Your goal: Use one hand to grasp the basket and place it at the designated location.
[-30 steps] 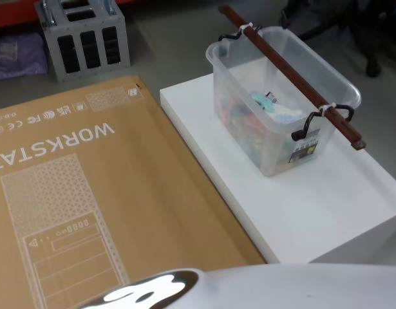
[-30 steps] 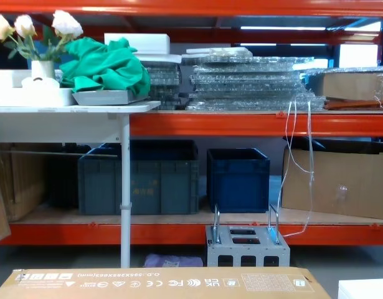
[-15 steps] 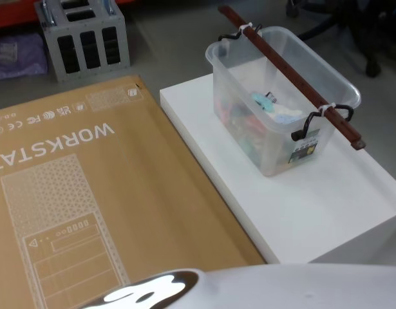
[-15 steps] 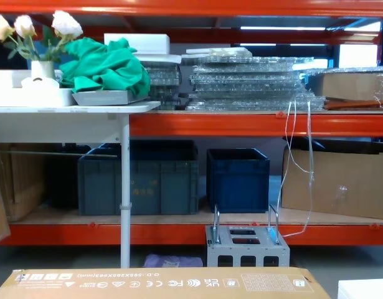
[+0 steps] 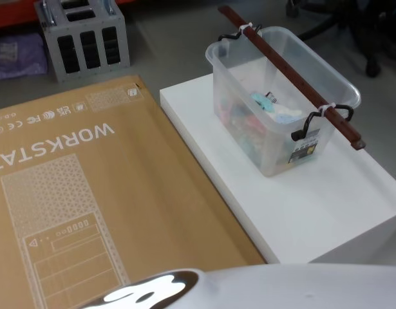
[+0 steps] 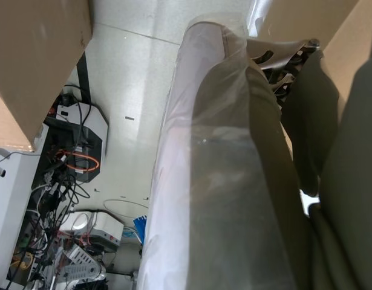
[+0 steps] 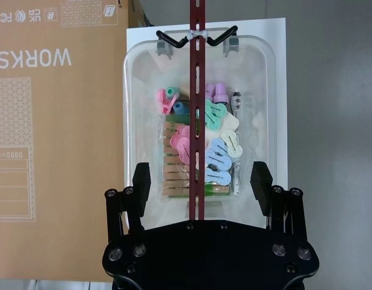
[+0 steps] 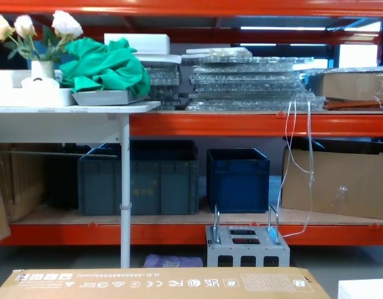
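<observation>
The right tool [image 7: 199, 181] hangs directly above the basket [image 7: 199, 115], looking straight down on it. Its two black fingers [image 7: 141, 181] stand wide apart, one on either side of the bar handle [image 7: 195, 90], with nothing between them; whether they are level with the handle or above it cannot be told. The left tool cannot be made out in the left wrist view, where a plastic-wrapped shape lies close to the lens.

The basket is a translucent milky-white tub [image 5: 281, 96] with rounded corners, standing upright on a white platform [image 5: 326, 199], toward its far right part. The dark reddish-brown bar [image 5: 291, 74] runs lengthwise over the open top and sticks out past both short ends. It is tied with white fastenings to black hooks [image 5: 307, 125] on the rim. Inside lie many clothes pegs [image 7: 213, 151] in pink, green, blue and cream, and some wooden ones. A large brown cardboard box [image 5: 82, 206] printed "WORKSTAT" lies flat just beside the platform's left edge.
</observation>
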Motion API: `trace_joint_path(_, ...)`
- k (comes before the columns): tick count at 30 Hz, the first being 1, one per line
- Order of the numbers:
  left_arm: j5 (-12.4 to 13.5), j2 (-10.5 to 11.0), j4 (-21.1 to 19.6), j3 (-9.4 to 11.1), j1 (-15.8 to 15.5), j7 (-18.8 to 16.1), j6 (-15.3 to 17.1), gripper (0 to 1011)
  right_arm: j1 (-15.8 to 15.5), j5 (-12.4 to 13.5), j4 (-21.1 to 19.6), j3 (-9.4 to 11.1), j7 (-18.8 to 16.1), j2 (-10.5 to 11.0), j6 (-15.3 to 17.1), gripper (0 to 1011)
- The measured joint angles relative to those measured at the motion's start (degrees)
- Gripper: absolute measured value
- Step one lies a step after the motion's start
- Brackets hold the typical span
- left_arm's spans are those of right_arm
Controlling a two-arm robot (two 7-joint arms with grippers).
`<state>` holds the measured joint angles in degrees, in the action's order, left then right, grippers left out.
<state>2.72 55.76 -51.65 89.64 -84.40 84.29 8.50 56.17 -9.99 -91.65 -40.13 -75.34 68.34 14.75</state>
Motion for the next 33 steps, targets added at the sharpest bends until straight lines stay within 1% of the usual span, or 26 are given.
trace_joint_path(33, 0.0, 0.0, 0.0, 0.0, 0.0, 0.0, 0.0, 0, 0.05, 0.0, 0.0, -0.11, 0.0, 0.0, 0.02, 1000)
